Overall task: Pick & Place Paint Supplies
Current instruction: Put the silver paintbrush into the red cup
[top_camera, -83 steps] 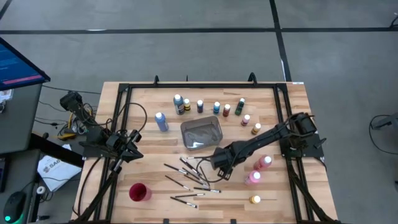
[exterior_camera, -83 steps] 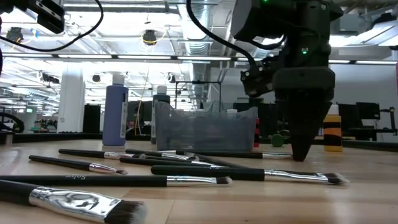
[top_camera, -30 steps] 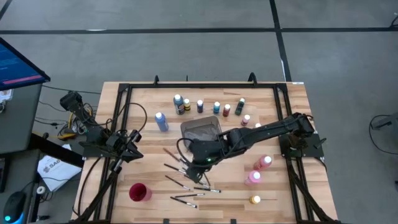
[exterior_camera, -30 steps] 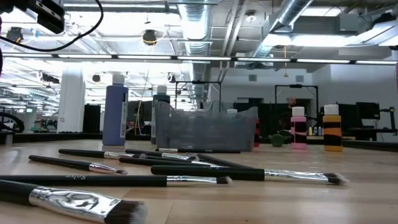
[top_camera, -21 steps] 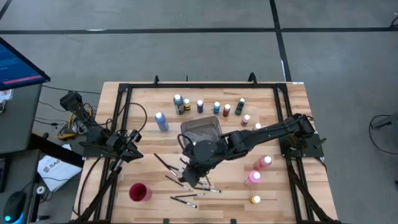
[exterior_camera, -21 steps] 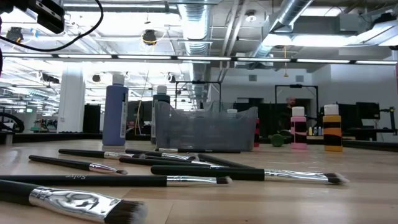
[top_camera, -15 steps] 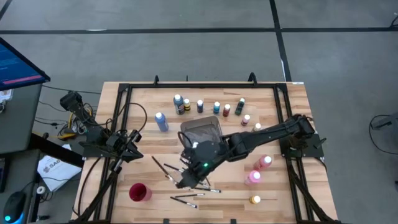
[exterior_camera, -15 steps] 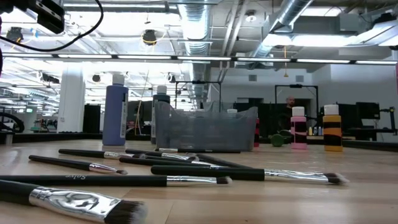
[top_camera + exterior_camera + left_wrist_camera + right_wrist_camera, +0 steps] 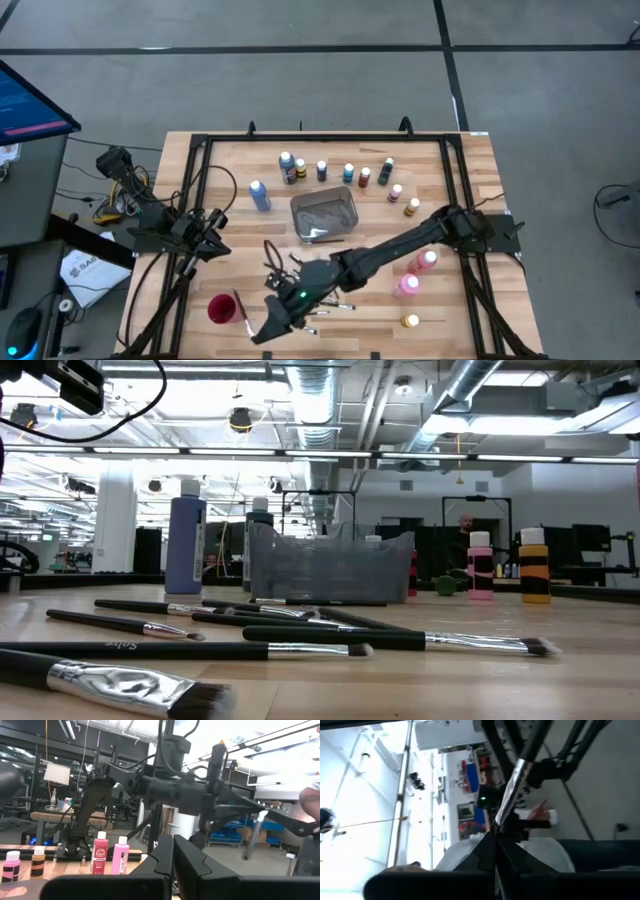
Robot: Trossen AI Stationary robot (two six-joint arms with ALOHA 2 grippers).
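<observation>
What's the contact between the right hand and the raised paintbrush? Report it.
Touching. The right wrist view shows the paintbrush pinched between the shut fingers of the right hand.

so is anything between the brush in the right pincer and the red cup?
Nothing visible. The right pincer holds the paintbrush right beside the red cup in the high view; the loose brushes lie behind it, toward the table's middle. The left pincer sits shut at the left edge.
</observation>
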